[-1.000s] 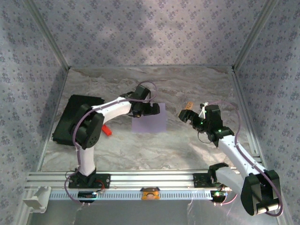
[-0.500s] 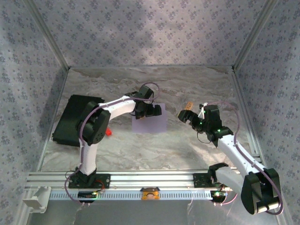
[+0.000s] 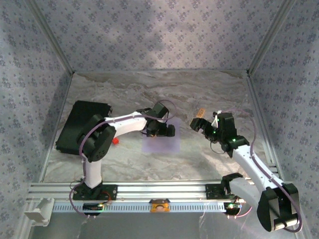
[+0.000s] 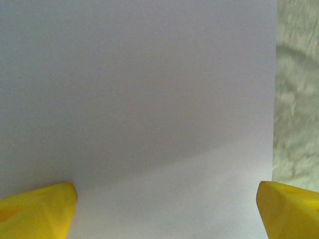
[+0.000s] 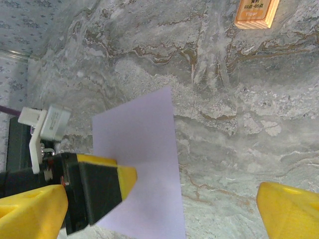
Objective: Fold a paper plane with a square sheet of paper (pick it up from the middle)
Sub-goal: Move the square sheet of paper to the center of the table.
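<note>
Square sheet of paper (image 3: 160,143) lies flat on the marbled table (image 3: 199,159), roughly centre, pale lavender, four edges straight. No crease that I can make out; a soft diagonal band across it in the left wrist view reads as shadow, not a fold. Left gripper (image 3: 169,130) sits over the sheet's far part, arm stretched in from the left. Its yellow fingers (image 4: 37,211) are spread wide, one at each lower corner of the wrist view with plain paper between them, and the sheet's right edge runs just inside the right-hand tip. Cannot tell whether the tips touch the paper or hang just above it. Right gripper (image 3: 196,123) is off to the sheet's right, apart from it, pointed toward it. Its fingers (image 5: 289,209) are also wide apart and hold nothing. Tan block (image 3: 201,112) lies just beyond the right gripper, red object (image 3: 115,141) left of the sheet near the left arm's elbow, and black pad (image 3: 82,127) at far left. Judgement: task at its very start. Sheet not grasped, not lifted, no fold made. The pick from the middle looks like the step in hand, and all the folding is left.
</note>
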You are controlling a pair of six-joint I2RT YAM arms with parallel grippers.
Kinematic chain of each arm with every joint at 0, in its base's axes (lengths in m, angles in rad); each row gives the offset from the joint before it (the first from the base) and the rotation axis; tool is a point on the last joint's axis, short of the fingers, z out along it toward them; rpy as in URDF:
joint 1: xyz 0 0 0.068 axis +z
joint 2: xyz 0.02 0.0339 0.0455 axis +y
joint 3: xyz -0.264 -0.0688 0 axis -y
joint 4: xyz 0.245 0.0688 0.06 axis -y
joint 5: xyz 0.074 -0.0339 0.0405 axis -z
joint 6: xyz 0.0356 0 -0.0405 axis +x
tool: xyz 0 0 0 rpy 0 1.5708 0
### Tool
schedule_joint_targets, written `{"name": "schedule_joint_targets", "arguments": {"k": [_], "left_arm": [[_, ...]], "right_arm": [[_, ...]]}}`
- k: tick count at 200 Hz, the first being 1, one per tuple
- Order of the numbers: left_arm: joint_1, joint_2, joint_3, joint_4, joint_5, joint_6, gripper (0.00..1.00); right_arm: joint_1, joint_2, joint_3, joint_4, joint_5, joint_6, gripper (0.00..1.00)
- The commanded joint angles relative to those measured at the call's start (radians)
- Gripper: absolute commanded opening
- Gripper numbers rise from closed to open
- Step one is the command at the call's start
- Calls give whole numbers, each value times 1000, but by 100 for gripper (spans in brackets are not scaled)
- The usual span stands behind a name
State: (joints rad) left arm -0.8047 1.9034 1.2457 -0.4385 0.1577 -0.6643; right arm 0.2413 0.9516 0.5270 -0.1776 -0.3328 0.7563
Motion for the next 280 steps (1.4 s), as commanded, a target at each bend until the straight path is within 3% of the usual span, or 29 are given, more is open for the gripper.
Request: {"name": "schedule_joint_targets", "arguments": {"k": [1,48,94,151,204,280], "left_arm": [[-4,-35,-46,-76,-18,43,93],[-7,-79,-25,-98,-54,23,93],[-32,-70,75,-231,-202,-74,90],[-47,19,181,-385,-207,-116,86],[-48,75,213,-415,-225,-91,88],[-47,108,236,-419,-197,-99,90]], "right_arm": [[8,-12,-13,-30,-2,14,99],[16,2,-5,-15,-12,14,99],[21,46,63,-107,-35,8,99],[32,106,122,-163,-59,-2,99],[52,156,140,-155,-106,-12,99],[73,223,148,-213,-46,3,99]]}}
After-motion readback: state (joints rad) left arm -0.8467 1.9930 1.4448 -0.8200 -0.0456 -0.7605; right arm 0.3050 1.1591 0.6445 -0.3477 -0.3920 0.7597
